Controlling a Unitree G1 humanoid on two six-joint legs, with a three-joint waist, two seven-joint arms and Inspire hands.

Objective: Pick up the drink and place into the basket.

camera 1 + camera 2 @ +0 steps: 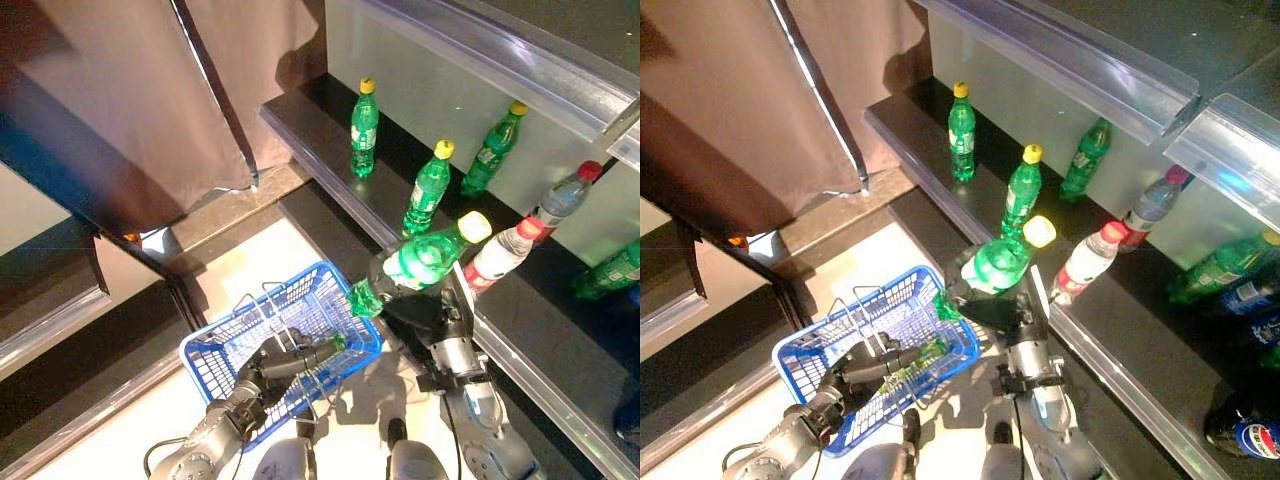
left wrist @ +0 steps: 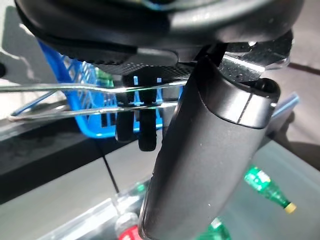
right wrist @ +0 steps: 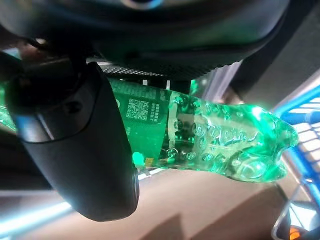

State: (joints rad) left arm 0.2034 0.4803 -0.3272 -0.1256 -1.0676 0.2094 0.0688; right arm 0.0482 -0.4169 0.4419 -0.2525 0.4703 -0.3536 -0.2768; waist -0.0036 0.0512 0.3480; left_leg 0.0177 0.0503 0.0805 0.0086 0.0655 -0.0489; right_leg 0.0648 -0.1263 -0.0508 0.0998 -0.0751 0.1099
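My right hand (image 1: pixel 425 303) is shut on a green drink bottle (image 1: pixel 425 258) with a yellow cap, and its thumb (image 3: pixel 80 150) lies across the label. The bottle (image 3: pixel 220 145) is tilted, cap up toward the shelf, and its base hangs just above the right corner of the blue basket (image 1: pixel 200 358). The basket is held up off the pale floor by my left hand (image 1: pixel 275 362), which is shut on the wire handles (image 2: pixel 75 100). Its fingers (image 2: pixel 145 131) curl over those wires. A green bottle lies inside the basket.
The dark shelf (image 1: pixel 320 115) to the right carries more green bottles (image 1: pixel 364 125) (image 1: pixel 430 190) (image 1: pixel 492 150), a red-labelled bottle (image 1: pixel 505 250) and a clear one (image 1: pixel 565 195). A lower ledge runs below it. A brown curtain (image 1: pixel 150 90) hangs at the upper left.
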